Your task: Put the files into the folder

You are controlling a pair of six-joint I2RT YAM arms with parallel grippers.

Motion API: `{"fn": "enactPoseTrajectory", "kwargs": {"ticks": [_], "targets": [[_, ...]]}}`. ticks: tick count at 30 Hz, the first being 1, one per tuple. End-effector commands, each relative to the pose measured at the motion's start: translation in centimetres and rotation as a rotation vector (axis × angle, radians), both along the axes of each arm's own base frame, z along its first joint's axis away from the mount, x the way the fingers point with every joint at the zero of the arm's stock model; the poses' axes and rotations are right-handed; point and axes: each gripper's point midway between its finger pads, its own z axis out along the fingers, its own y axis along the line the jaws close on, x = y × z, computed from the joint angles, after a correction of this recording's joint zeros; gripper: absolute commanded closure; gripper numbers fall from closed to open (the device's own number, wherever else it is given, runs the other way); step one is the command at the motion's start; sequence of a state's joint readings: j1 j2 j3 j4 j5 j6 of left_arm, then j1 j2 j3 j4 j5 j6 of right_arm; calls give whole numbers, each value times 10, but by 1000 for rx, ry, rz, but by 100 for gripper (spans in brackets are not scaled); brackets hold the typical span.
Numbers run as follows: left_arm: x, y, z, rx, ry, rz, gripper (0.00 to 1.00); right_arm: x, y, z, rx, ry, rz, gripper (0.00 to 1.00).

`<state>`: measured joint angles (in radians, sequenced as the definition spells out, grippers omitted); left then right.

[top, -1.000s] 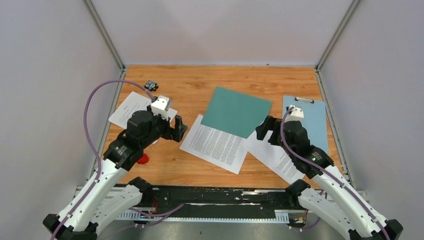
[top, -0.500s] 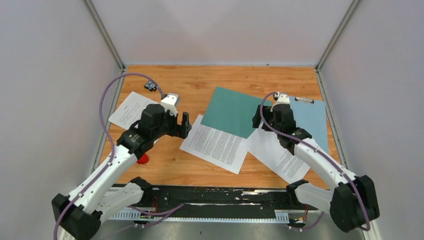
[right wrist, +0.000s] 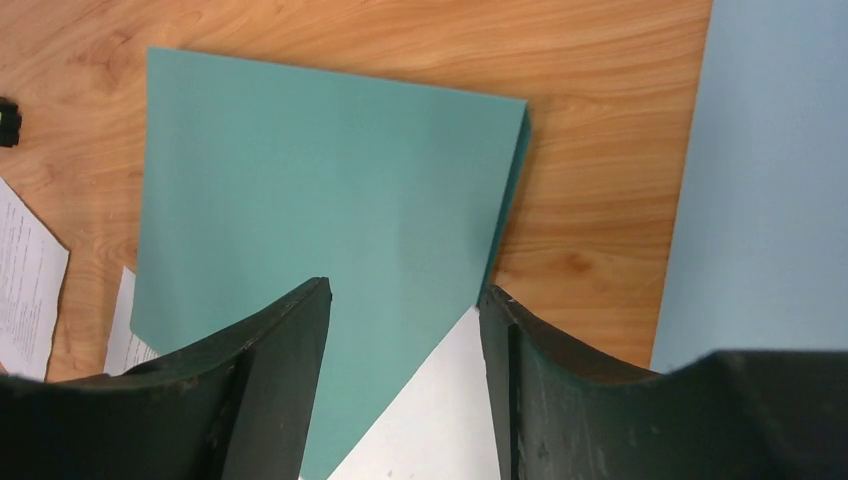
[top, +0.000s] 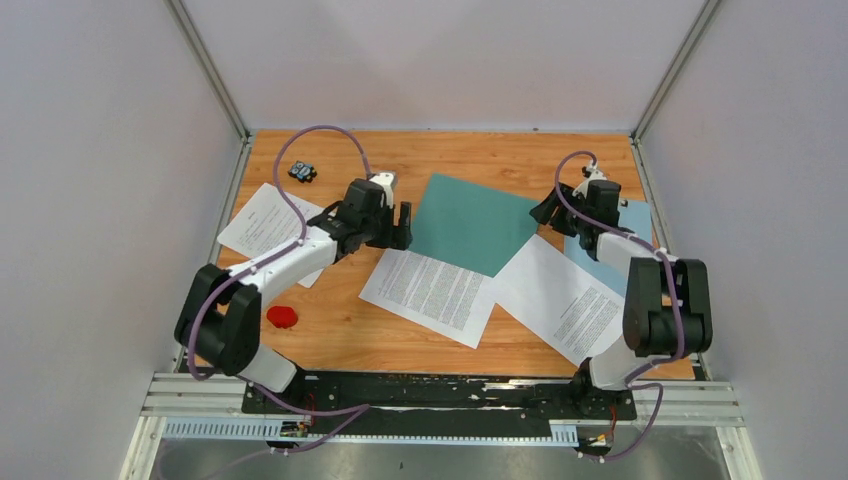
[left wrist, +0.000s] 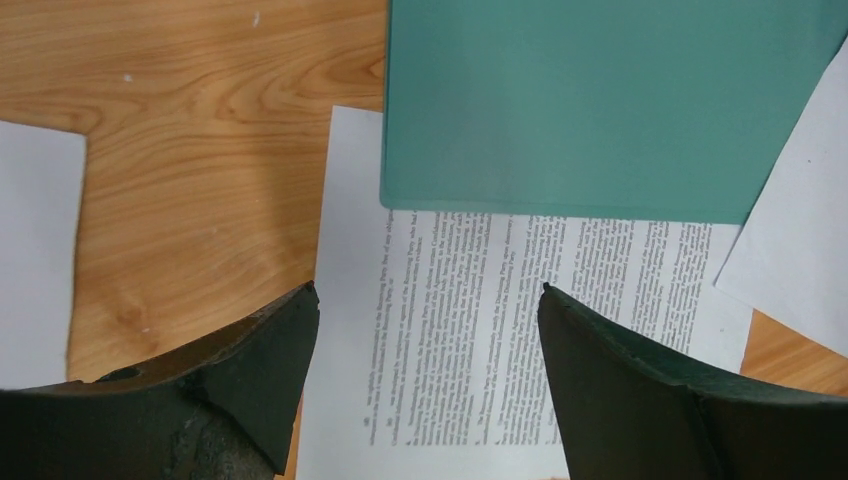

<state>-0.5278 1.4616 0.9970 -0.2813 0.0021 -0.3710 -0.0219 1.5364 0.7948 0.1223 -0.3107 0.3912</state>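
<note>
The teal folder point(top: 470, 224) lies shut in the middle of the table, on top of one file, with another over its corner. One printed file point(top: 428, 290) sticks out below it, another point(top: 560, 300) lies to its right, and a third point(top: 262, 222) is at the left. My left gripper point(top: 401, 226) is open at the folder's left edge. In the left wrist view it point(left wrist: 428, 290) hovers over the printed file point(left wrist: 500, 330), just short of the folder point(left wrist: 600, 110). My right gripper point(top: 546, 211) is at the folder's right corner. In the right wrist view it point(right wrist: 403, 290) is open, empty, above the folder point(right wrist: 320, 200) and a white file corner point(right wrist: 430, 420).
A light blue clipboard point(top: 630, 235) lies at the right, partly under the right arm and also in the right wrist view point(right wrist: 770, 180). A small black and blue object sits at the far left and a red disc point(top: 282, 317) at the near left. Grey walls enclose three sides.
Both arms have stretched away from their bases. The left gripper came to the folder's left edge, the right one to its right corner. The right jaws have narrowed.
</note>
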Motion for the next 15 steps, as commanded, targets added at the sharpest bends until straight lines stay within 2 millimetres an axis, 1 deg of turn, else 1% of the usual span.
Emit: {"fn": "enactPoseTrajectory", "kwargs": {"ticks": [1,4,6,9,12,15], "targets": [[32,-30,9,-117,-65,-19,15,37,-2,12,112,-62,61,43],[41,-45,-1,-118,-39,-76,22,47,-10,-1,146,-43,60,45],[42,-52,-13,-107,-7,-115,26,51,-12,-7,159,-40,60,45],[44,-54,-33,-76,40,-132,29,54,-6,-16,183,-23,103,46],[45,-55,-49,-64,72,-133,31,56,-4,-23,197,-13,111,47],[43,-54,-62,-51,102,-126,33,57,-1,-22,216,-23,125,48]]}}
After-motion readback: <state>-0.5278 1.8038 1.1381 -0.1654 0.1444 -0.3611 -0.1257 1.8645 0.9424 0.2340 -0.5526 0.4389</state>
